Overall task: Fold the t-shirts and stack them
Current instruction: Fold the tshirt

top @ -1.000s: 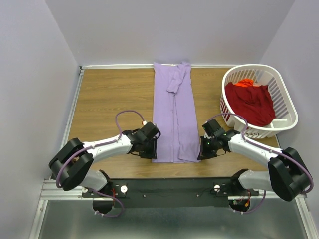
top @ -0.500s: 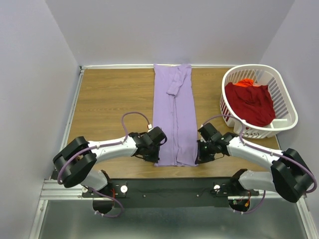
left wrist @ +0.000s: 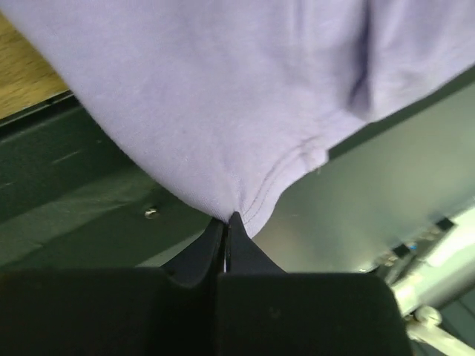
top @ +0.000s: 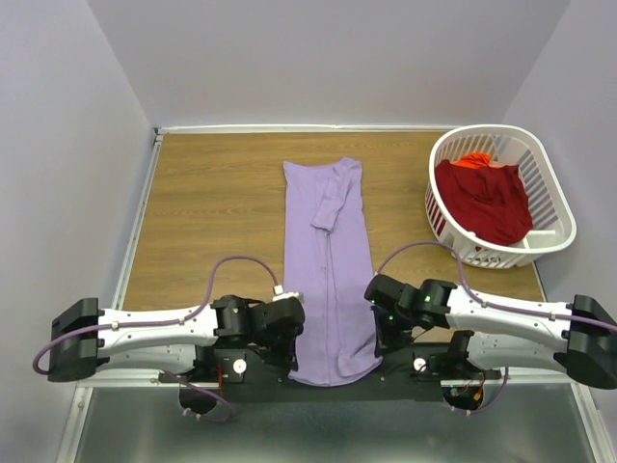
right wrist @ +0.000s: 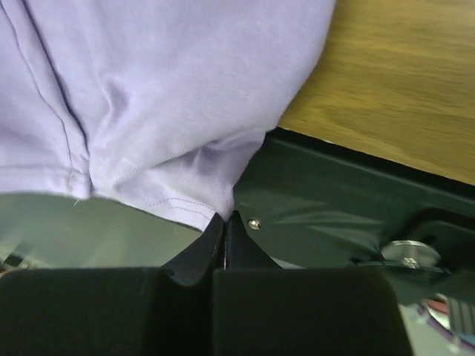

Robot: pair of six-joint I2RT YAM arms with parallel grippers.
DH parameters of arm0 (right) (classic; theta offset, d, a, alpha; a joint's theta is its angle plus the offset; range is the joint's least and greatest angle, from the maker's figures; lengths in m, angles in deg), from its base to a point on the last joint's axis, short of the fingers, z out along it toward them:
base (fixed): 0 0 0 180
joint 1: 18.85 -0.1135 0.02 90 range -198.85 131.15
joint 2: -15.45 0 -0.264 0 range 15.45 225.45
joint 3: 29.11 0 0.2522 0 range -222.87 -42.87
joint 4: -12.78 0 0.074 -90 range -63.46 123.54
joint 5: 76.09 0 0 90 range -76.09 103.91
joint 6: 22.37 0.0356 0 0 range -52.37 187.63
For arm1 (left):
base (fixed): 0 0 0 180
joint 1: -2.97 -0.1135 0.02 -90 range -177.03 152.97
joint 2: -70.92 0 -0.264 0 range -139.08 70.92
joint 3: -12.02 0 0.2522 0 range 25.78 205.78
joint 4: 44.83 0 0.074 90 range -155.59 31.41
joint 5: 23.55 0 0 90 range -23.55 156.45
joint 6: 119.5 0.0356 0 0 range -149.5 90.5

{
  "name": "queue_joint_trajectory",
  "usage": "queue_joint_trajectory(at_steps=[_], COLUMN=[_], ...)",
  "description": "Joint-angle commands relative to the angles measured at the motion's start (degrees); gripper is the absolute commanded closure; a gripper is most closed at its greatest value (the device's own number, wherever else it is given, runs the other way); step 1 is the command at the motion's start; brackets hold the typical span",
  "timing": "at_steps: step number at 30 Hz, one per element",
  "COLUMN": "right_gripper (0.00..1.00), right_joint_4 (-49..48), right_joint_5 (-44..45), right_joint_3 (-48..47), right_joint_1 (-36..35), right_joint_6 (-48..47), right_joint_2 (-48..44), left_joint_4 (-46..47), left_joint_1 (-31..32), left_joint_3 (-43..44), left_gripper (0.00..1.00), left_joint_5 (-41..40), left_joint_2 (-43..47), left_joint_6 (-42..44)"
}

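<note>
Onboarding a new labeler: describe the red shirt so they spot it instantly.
Find the white slatted basket at the far right of the wooden table. The deep red t-shirt lies crumpled inside it; the lavender t-shirt stretches long down the table's middle.

Purple shirt dragged nearer
Left gripper has pinched shut on it; that and the right gripper have drawn back; its near end now overhangs the table.
</note>
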Motion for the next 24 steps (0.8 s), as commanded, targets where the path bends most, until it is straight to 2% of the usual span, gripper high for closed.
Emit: queue_joint_trajectory(at_steps=[1,3,7,11,15,19,24], right_gripper=[1.0,1.0,1.0,1.0,1.0,1.0,0.99], right_joint_4=[6.9,7.7,7.6,6.9,1.4,-3.8,-7.6], right_joint_5=[7.3,11.1,15.7,21.5,25.7,26.7,26.0], right_joint_3=[-7.7,-9.9,-14.3,-22.2,-29.4,-31.7,-33.3], right_joint_1=[1.1,2.8,14.2,21.3,23.4,25.9,29.1], right_joint_6=[-1.6,-3.6,-13.2,-21.9,-27.6,-31.5,-35.4], right_joint_2=[3.0,5.2,7.4,13.2,18.4,21.9,24.8], left_joint_4=[-0.1,2.1,6.9,11.4,14.6,18.7,22.0], left_joint_1=[-7.6,-12.9,-27.9,-35.1,-39.2,-44.1,-46.9], left_joint_3=[1.7,2.3,4.5,9.2,15.9,16.8,18.9], left_gripper=[1.0,1.0,1.0,1.0,1.0,1.0,1.0], left_joint_5=[-1.9,-2.3,-3.1,-3.8,-7.7,-7.8,-10.7], left_joint_2=[1.1,1.2,-3.1,-11.3,-17.5,-21.0,-23.1], left_joint_6=[2.4,6.5,20.2,28.9,33.8,35.8,36.7])
